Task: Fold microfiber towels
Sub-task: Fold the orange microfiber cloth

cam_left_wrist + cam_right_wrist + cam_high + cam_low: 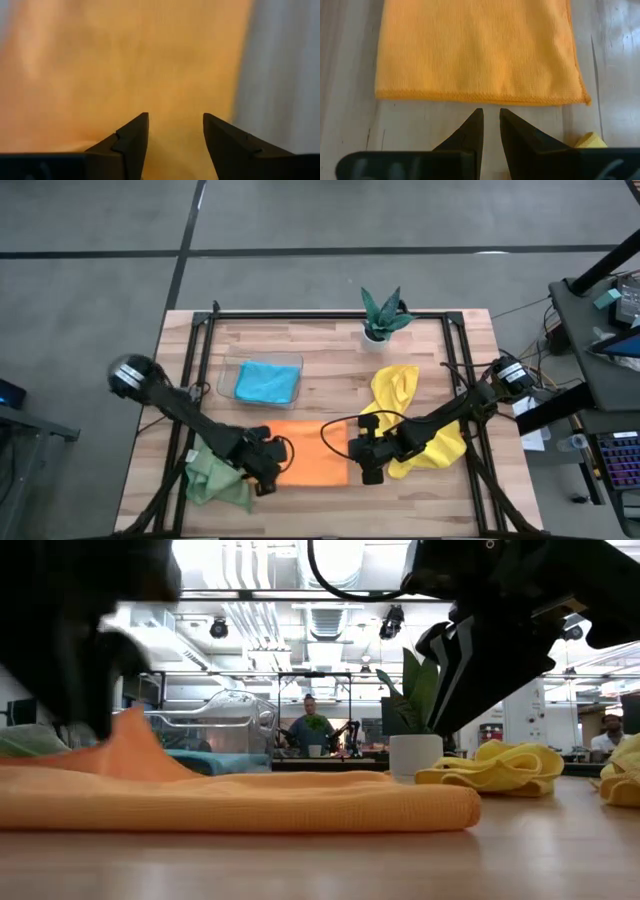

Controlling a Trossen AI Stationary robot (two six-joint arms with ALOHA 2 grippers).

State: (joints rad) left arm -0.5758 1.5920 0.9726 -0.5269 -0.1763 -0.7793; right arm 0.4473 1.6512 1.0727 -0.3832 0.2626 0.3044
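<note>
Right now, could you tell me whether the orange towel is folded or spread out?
Folded: the orange towel lies doubled, a rounded fold at its end in the low view, one corner lifted.

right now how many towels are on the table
5, though folds may hide more: an orange towel front centre, a blue towel in the tray, a green towel front left, two yellow towels right.

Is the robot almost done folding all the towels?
Not nearly. The blue towel already lies in the clear tray. The orange towel is the one in hand, lying folded between the open left gripper and the right gripper. Still crumpled: the green towel and the yellow towels.
</note>
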